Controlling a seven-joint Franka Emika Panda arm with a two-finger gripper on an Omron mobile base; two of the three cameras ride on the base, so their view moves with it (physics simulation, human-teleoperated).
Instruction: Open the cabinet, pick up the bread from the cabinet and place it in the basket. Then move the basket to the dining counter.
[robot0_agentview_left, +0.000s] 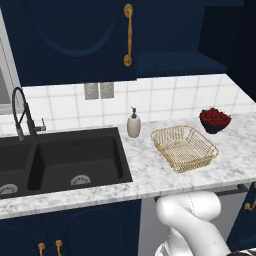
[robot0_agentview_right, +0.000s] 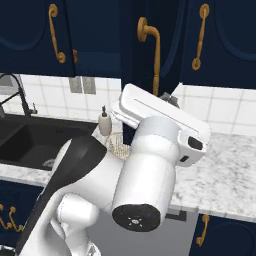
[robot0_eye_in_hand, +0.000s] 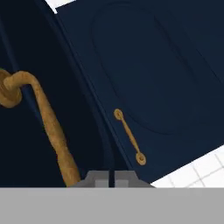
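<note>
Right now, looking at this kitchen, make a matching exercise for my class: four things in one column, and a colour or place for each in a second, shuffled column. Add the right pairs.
Things:
1. basket
2. bowl
3. soap bottle
4. sink

Descriptions:
A. black, set into the counter on the left
B. black with dark red fruit in it, near the wall, right of the basket
C. pale gold wire, nothing in it
D. cream, between the sink and the basket

Pairs: 1-C, 2-B, 3-D, 4-A
</note>
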